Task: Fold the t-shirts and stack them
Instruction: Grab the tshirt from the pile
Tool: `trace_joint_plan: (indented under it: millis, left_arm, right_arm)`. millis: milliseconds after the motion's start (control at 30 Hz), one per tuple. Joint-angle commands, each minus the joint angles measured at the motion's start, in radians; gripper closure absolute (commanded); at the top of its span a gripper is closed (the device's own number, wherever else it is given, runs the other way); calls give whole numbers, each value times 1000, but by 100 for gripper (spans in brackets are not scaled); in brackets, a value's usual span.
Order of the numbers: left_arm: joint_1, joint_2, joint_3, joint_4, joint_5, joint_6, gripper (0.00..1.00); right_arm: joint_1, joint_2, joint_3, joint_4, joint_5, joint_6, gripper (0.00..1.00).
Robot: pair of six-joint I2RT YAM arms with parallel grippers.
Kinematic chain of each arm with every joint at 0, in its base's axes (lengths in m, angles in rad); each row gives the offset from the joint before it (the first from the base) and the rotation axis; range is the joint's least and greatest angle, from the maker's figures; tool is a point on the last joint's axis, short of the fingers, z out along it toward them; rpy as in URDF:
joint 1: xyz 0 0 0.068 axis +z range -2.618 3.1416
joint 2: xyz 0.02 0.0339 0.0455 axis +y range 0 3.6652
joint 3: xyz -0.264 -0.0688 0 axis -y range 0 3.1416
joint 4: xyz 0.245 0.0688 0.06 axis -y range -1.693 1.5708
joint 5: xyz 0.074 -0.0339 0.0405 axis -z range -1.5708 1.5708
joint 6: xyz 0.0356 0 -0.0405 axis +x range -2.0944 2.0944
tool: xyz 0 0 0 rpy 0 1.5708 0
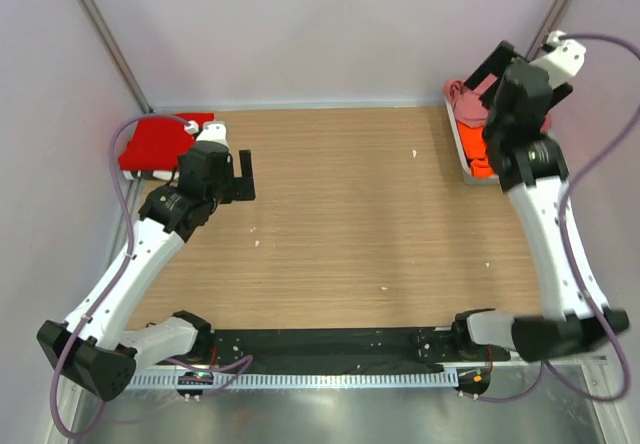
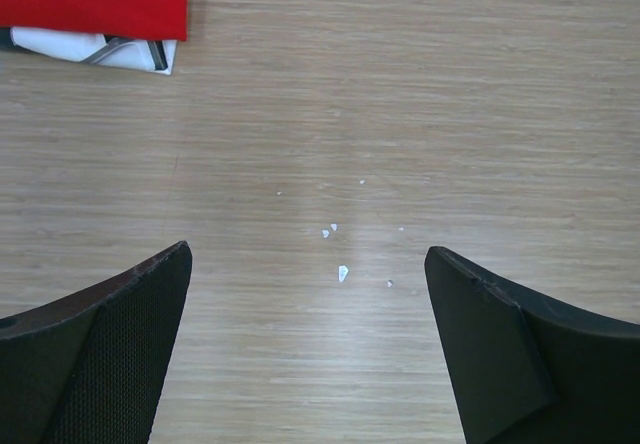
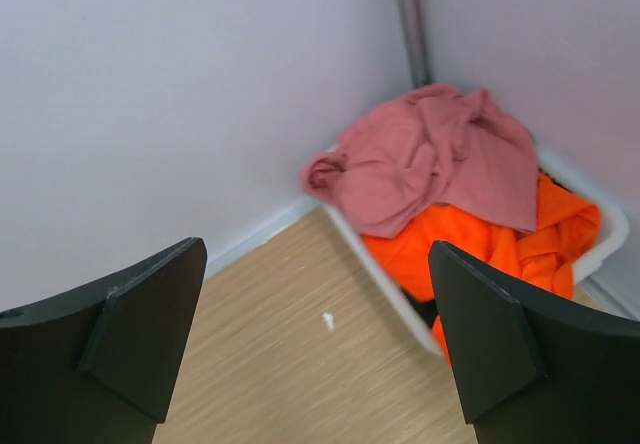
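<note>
closest arm: right claw [image 3: 315, 254] is hovering by the basket [image 3: 612, 226], jaws wide apart
pink shirt [image 3: 430, 159]: lying ahead-right of it, topmost
left claw [image 2: 308, 254]: sitting far off, jaws apart too

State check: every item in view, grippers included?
Bright red cloth t-shirt: folded flat, far left table corner.
Dusty-pink cloth t-shirt: crumpled, topping the basket pile.
Bright orange cloth t-shirts: crumpled, in basket under pink.
White plastic lattice basket: loaded, far right corner.
Left gripper: open, empty.
Right gripper: open, empty.
</note>
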Motion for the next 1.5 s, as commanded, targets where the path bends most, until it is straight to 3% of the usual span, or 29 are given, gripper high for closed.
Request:
trace_joint_plan:
  millis: [0,33,133,267,467,600,800,1033,1200,1233,1300,1333,1467]
  left_arm:
    - [-1,26,43,-35,-29,12,0]
    - [-1,28,40,-34,-26,14,0]
    - [-1,22,34,-27,-22,20,0]
    - [-1,31,36,-29,-20,23,0]
    - [-1,40,36,-31,-23,29,0]
    - [-1,48,36,-32,-39,32,0]
    - [-1,63,37,-37,-48,37,0]
    - [-1,69,37,-40,-49,37,0]
    - [-1,63,37,-41,-49,39,0]
    - [-1,63,37,-41,-51,39,0]
    - [-1,60,36,-41,-54,39,0]
    - [-1,62,36,-41,-54,39,0]
    - [-1,62,37,-43,-55,40,0]
  right_arm:
    - [-241,209,138,-193,-200,140,0]
    - [-335,297,194,-204,-290,161,0]
    - [-415,481,294,-209,-395,181,6]
    - [-458,674,432,-199,-461,154,13]
    - [-506,881,580,-156,-568,151,14]
    - [-510,980,695,-189,-585,145,14]
    - [-515,1026,704,-164,-598,148,16]
    - [-517,1070,703,-158,-637,149,25]
    - [-517,1097,710,-158,-691,163,48]
    - [-517,1097,710,-155,-693,163,63]
    - [-517,1098,713,-153,-703,163,78]
    - [-518,1097,715,-153,-710,165,96]
    - [-507,1048,717,-158,-722,165,98]
